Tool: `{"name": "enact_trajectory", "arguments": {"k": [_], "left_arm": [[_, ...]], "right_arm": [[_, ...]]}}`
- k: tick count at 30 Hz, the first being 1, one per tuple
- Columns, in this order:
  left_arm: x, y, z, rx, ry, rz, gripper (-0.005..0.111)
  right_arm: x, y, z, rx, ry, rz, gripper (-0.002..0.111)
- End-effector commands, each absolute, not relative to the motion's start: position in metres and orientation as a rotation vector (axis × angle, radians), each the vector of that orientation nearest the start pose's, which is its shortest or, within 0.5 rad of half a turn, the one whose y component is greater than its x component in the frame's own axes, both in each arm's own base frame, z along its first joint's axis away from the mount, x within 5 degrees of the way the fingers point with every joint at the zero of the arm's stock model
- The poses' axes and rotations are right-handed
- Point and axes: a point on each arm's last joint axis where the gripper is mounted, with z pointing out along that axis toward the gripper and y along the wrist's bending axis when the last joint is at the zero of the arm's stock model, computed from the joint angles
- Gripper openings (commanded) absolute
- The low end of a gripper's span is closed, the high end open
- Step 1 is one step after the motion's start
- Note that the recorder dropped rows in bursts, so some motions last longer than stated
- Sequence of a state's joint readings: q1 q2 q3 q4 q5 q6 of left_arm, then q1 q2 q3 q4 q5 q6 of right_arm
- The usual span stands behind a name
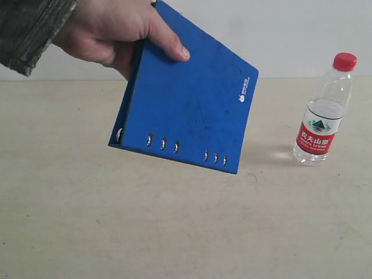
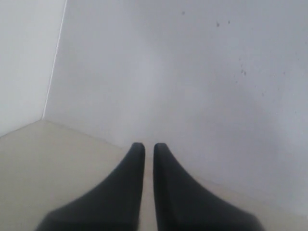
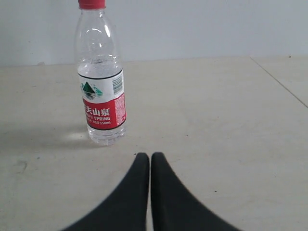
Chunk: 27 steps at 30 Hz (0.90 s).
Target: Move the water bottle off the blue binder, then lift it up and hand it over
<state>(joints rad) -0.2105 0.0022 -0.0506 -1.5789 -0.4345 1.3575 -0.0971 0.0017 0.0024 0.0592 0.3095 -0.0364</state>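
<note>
The surface (image 1: 174,232) before me is pale beige, scuffed and faintly stained. The bottle (image 1: 323,116) stands upright on it, over on my right.

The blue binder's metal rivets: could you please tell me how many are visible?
6 rivets line the blue binder near its lower edge: three by the spine, three toward the right corner. Its back is hidden.

Exterior and right wrist views both face the water bottle (image 1: 323,110).
</note>
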Motion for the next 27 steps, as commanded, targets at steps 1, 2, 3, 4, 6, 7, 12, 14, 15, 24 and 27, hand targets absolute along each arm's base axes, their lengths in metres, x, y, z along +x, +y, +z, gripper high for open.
{"name": "enact_trajectory", "arguments": {"k": [1,2,3,4,6,7,12,14,15,24,27], "left_arm": [[0.046,0.027,0.257,-0.259,1.286,0.021,0.007],[0.044,0.027,0.265,-0.234,1.25,0.033,0.007],[0.041,0.026,0.274,-0.213,1.198,0.028,0.007],[0.037,0.024,0.285,-0.19,1.134,0.011,0.007],[0.036,0.019,0.303,-0.155,1.046,-0.053,0.007],[0.036,0.016,0.309,-0.142,1.022,-0.081,0.007],[0.059,-0.002,0.303,-0.065,1.157,-0.249,0.007],[0.067,-0.009,0.278,-0.041,1.341,-0.307,0.007],[0.069,-0.011,0.262,-0.038,1.427,-0.331,0.007],[0.055,-0.018,0.194,-0.113,1.723,-0.496,0.007],[0.055,-0.014,0.199,-0.09,1.657,-0.422,0.007]], "right_arm": [[0.054,-0.004,0.186,0.096,1.785,-0.041,0.0],[0.054,-0.004,0.186,0.096,1.785,-0.041,0.0],[0.054,-0.004,0.186,0.096,1.785,-0.041,0.0],[0.054,-0.004,0.186,0.096,1.785,-0.041,0.0],[0.054,-0.004,0.186,0.096,1.785,-0.041,0.0],[0.054,-0.004,0.186,0.097,1.785,-0.04,0.0],[0.054,-0.004,0.186,0.097,1.785,-0.04,0.0],[0.054,-0.004,0.186,0.097,1.785,-0.04,0.0],[0.054,-0.004,0.186,0.097,1.785,-0.04,0.0],[0.054,-0.004,0.186,0.097,1.785,-0.04,0.0],[0.054,-0.004,0.186,0.097,1.785,-0.04,0.0]]}}
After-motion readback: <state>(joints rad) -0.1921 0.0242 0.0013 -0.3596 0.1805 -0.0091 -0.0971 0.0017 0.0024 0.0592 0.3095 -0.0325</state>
